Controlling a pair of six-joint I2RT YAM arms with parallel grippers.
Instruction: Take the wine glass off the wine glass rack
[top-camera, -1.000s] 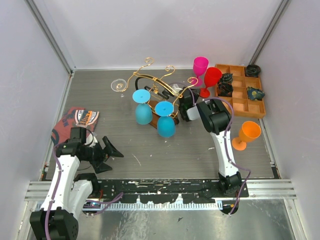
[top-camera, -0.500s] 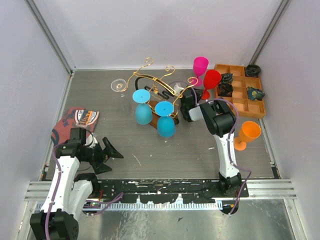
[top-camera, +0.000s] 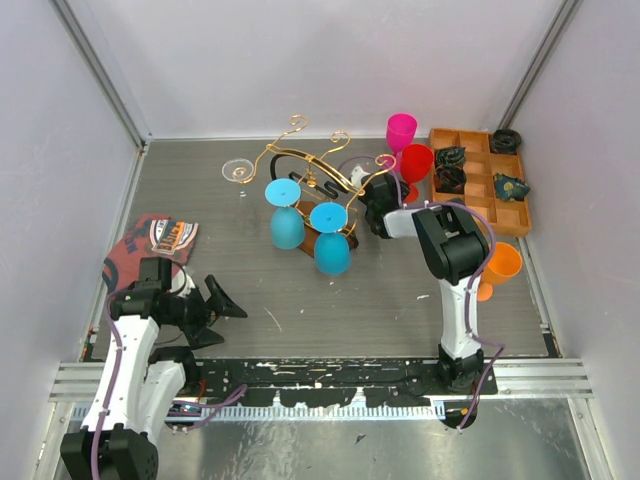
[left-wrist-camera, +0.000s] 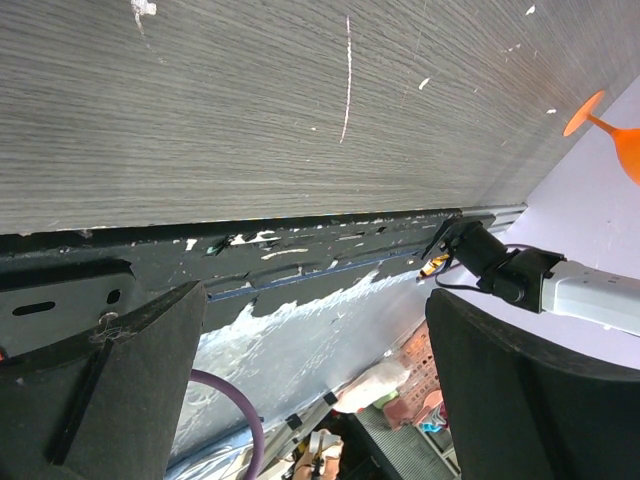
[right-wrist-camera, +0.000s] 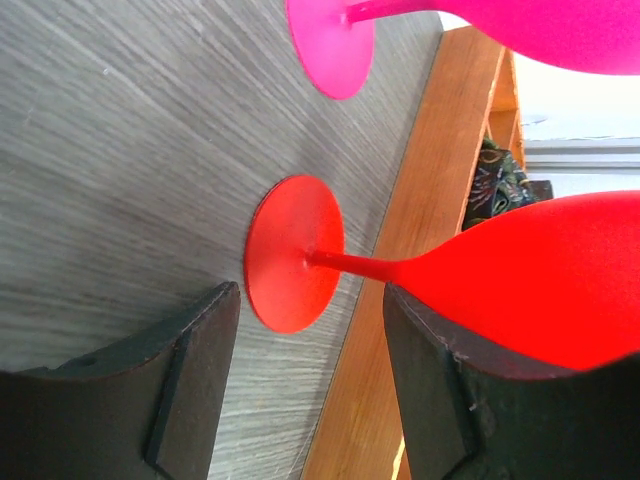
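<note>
Right wrist view: matte red wine glass (right-wrist-camera: 500, 270) stands upright on grey wood-grain tabletop (right-wrist-camera: 120, 150), off the rack, its thin stem between the blocky black fingers of the right pincer (right-wrist-camera: 310, 300), released. Gold scrolled-wire rack (top-camera: 312, 178) carries two inverted blue goblets (top-camera: 286, 228). Left pincer (left-wrist-camera: 315, 310) spread wide, grasping nothing.

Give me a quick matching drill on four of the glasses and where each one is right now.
Things:
1. red glass
2. magenta glass
3. orange glass
4. leftmost blue glass

Places:
A. hanging bowl-down from the wine glass rack
B. on the table, right of the right arm
C. foot on the table, stem between the right gripper's open fingers, beside the orange tray
D. farther back, just beyond the red glass

Pairs: 1-C, 2-D, 3-B, 4-A.
</note>
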